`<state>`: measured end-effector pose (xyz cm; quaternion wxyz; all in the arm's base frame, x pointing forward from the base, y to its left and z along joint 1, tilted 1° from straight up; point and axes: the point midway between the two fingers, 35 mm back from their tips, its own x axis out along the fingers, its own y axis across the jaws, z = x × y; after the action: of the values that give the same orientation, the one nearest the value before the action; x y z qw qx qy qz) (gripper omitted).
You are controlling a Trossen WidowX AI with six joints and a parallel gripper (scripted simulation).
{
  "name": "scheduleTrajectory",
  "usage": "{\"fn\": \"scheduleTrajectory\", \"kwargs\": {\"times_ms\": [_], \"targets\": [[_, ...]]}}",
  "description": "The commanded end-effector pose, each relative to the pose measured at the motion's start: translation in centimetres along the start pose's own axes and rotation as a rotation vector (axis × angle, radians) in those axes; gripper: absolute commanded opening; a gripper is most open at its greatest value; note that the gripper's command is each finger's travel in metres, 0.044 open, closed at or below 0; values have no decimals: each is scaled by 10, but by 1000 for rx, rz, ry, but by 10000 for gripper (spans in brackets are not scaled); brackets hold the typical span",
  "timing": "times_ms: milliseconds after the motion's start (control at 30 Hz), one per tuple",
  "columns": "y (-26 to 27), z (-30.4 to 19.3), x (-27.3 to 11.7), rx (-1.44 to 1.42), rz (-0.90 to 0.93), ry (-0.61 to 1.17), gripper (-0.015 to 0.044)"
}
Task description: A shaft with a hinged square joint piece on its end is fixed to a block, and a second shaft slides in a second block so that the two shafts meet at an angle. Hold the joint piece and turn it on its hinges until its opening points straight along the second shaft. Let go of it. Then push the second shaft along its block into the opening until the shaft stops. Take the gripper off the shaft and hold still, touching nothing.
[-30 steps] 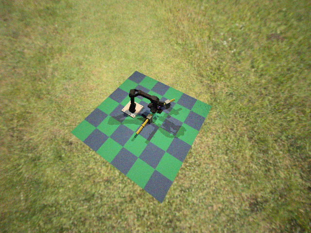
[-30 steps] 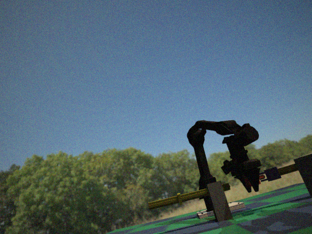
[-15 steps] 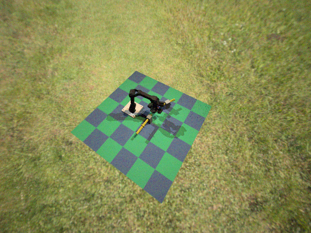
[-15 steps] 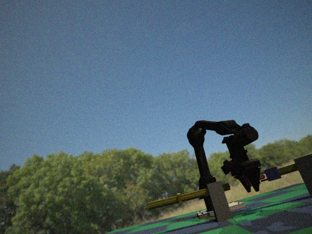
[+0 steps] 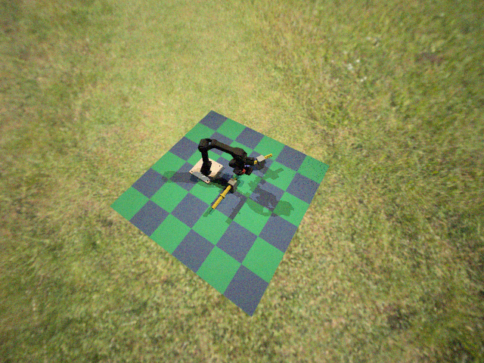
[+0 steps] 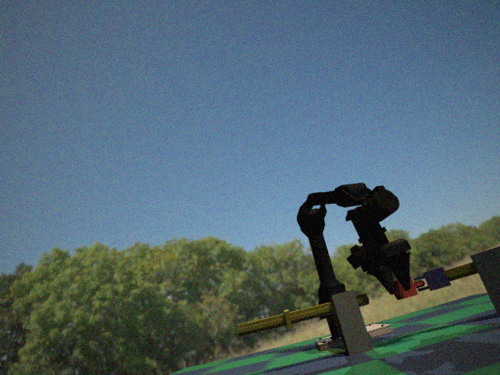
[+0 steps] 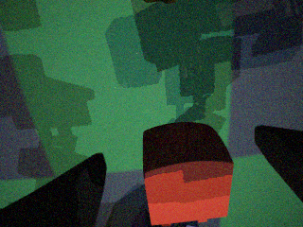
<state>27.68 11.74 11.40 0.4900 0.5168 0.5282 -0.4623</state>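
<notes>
My gripper (image 5: 243,172) (image 6: 400,291) (image 7: 180,148) is open, its fingers wide apart on either side of the red joint piece (image 6: 408,291) (image 7: 187,196). In the wrist view there are gaps between the piece and both fingertips. The piece hangs on its hinges from the dark blue end (image 6: 437,279) of the fixed yellow shaft (image 5: 268,156) (image 6: 461,271). Which way its opening points is hard to tell. The second yellow shaft (image 5: 219,200) (image 6: 311,312) runs through its block (image 5: 232,184) (image 6: 351,323); its inner end stands a little past the block, apart from the joint piece.
The fixed shaft's block (image 5: 259,159) (image 6: 489,272) stands on the far side of the joint piece. The second shaft has a collar (image 6: 287,318) on its outer part. The arm's pale base plate (image 5: 214,167) (image 6: 379,330) lies on the checkered mat (image 5: 218,265), with grass around.
</notes>
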Motion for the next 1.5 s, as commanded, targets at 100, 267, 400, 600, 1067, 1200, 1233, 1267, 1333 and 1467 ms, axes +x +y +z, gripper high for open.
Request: {"fn": "scheduleTrajectory", "kwargs": {"times_ms": [100, 267, 400, 600, 1067, 1200, 1233, 1267, 1333, 1467], "targets": [[6, -6, -31, -218, 29, -2, 440], [7, -9, -53, -388, 42, -13, 440], [6, -11, -70, -523, 51, -23, 440], [4, -13, -96, -727, 63, -40, 440], [-3, -14, -127, -979, 74, -66, 440], [-2, -13, -126, -939, 73, -50, 440], [-2, -10, -124, -914, 71, -39, 440], [-1, -7, -122, -884, 68, -24, 440], [-1, -1, -119, -824, 62, 4, 440], [0, 11, -112, -702, 53, 61, 440]]}}
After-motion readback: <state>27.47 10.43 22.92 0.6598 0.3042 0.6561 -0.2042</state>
